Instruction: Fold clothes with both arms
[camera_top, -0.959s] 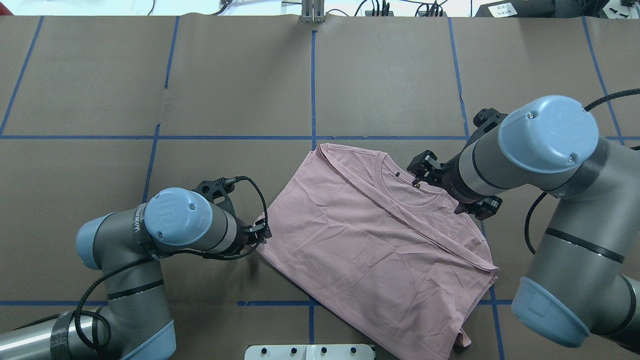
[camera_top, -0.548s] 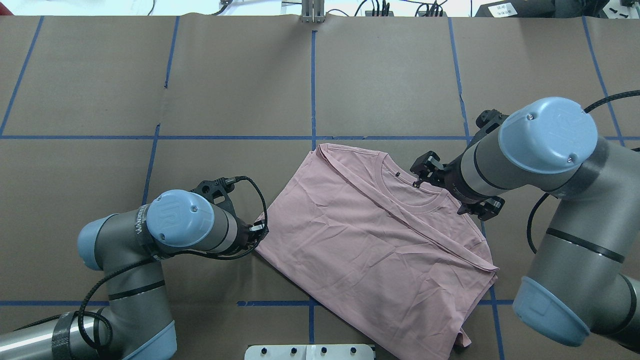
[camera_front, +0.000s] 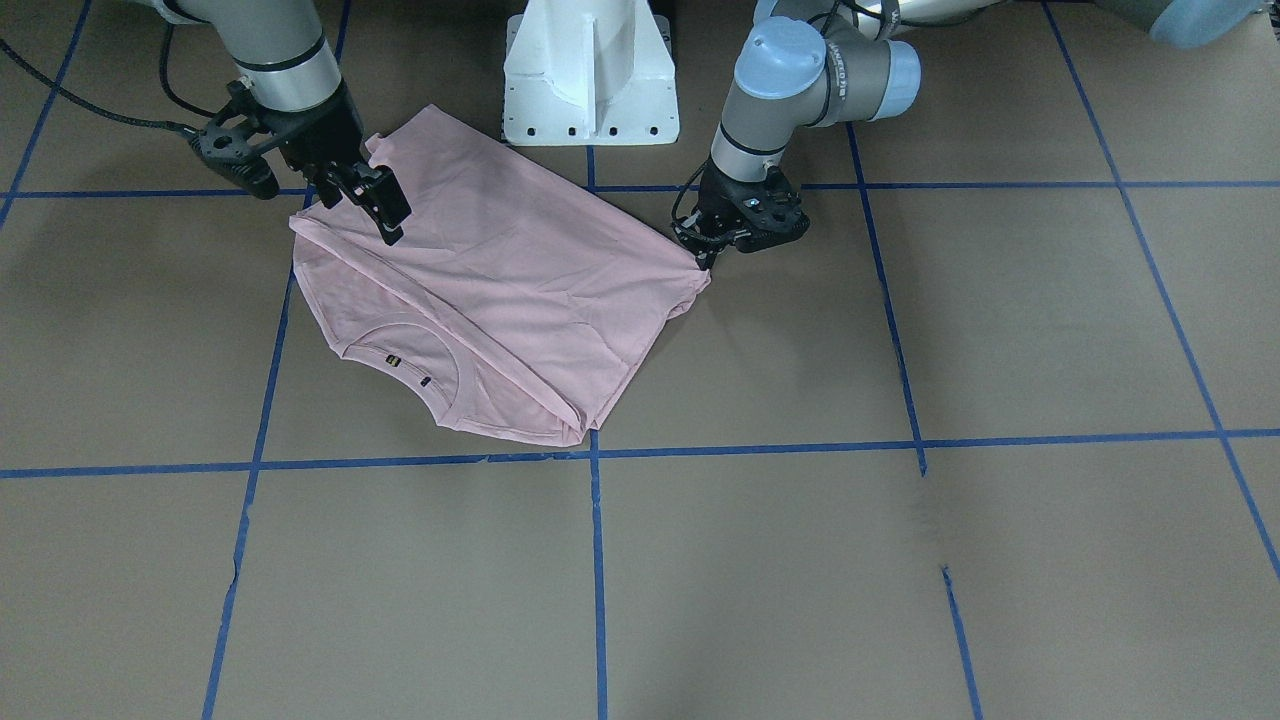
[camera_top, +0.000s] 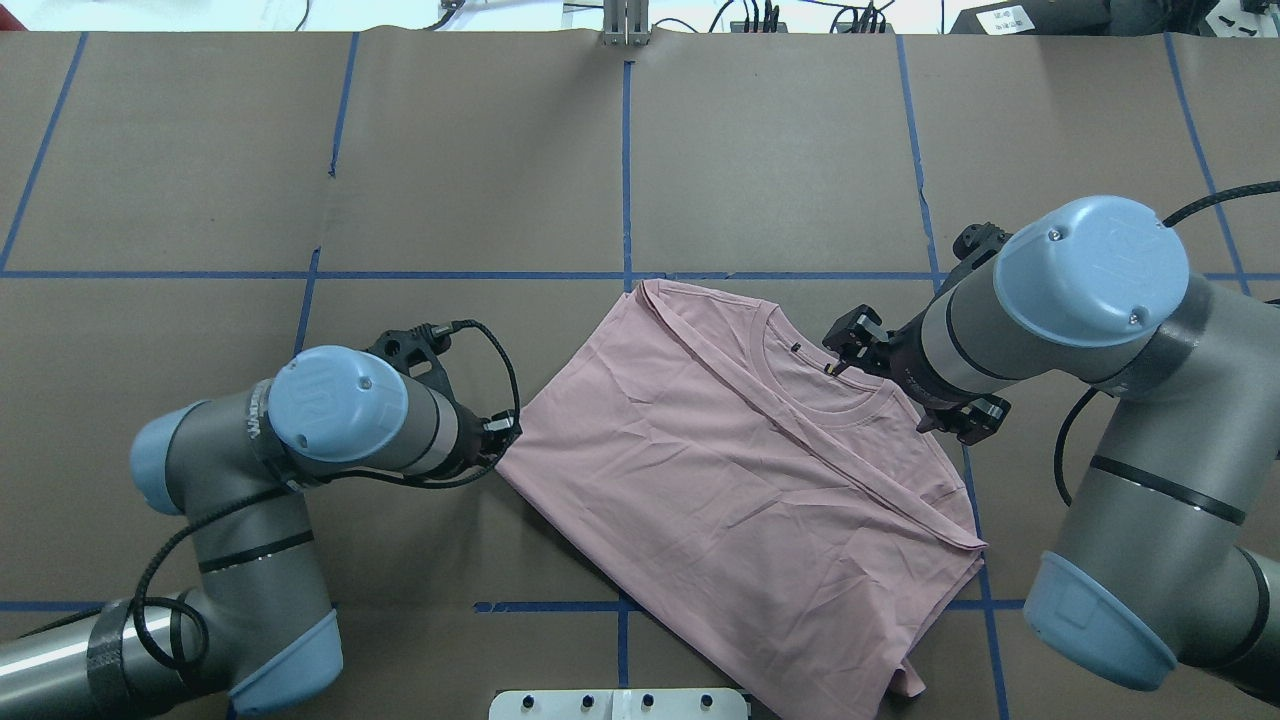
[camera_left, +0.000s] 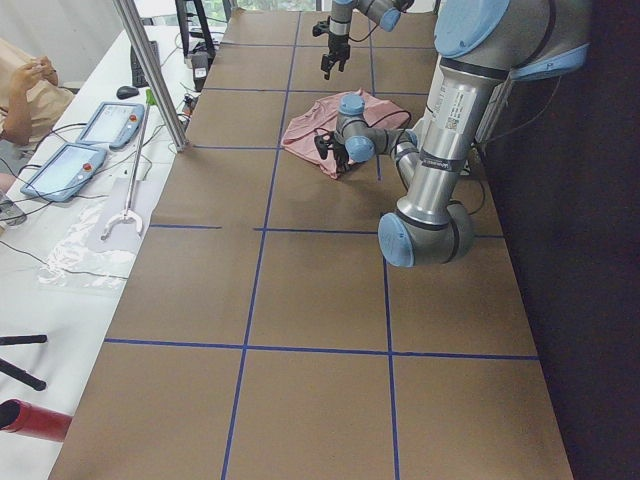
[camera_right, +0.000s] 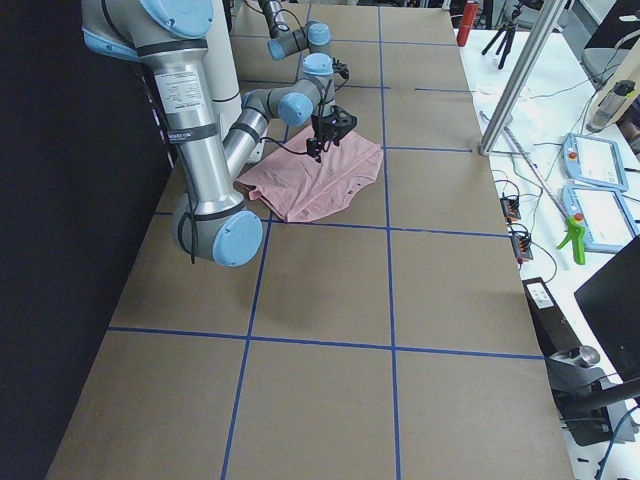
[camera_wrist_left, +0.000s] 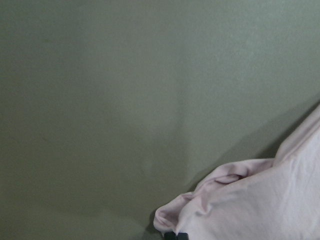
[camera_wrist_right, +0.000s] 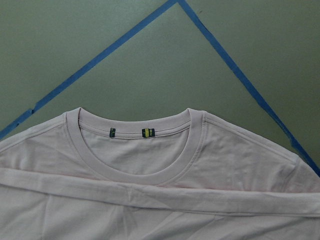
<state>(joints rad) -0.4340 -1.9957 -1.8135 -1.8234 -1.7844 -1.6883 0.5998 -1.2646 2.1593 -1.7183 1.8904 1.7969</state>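
The pink T-shirt (camera_top: 740, 480) lies front up and partly folded near the robot's base, with its ribbed collar (camera_wrist_right: 135, 150) towards the far right. My left gripper (camera_top: 500, 440) is low at the shirt's left corner and shut on it. The left wrist view shows that corner bunched (camera_wrist_left: 210, 195) at the frame's bottom edge. My right gripper (camera_front: 375, 205) hangs above the shirt near the collar, open and holding nothing. The right wrist view looks straight down on the collar and shows no fingers. No print is visible.
The white pedestal base (camera_front: 590, 75) stands just behind the shirt. Blue tape lines (camera_top: 627, 160) grid the brown table cover. Beside the table's left end, a side bench holds teach pendants (camera_left: 60, 170) by a metal post (camera_left: 155, 75), and a person's hand (camera_left: 25, 85) shows there.
My left gripper has moved left and slightly away from the base, dragging the shirt's left corner and stretching the cloth that way. The right gripper has hardly moved.
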